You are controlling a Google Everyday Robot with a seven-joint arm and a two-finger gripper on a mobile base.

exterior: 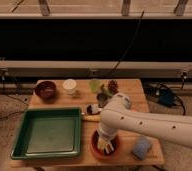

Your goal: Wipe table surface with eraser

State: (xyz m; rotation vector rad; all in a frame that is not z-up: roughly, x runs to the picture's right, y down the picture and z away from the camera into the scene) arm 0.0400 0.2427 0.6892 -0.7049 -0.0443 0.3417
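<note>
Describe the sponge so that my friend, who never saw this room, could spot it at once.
Start at the wooden table and go to its near right corner. There, just right of the orange bowl into which the gripper reaches, lies the sponge. It is the only flat, blue-grey square; the bowl beside it is round.

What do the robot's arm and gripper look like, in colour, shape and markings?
The arm is thick, rounded and white, with smooth shells and a few small dark dots along its side. It narrows to a white wrist. The gripper, also pale, is down in the orange bowl. No cable shows on the arm.
</note>
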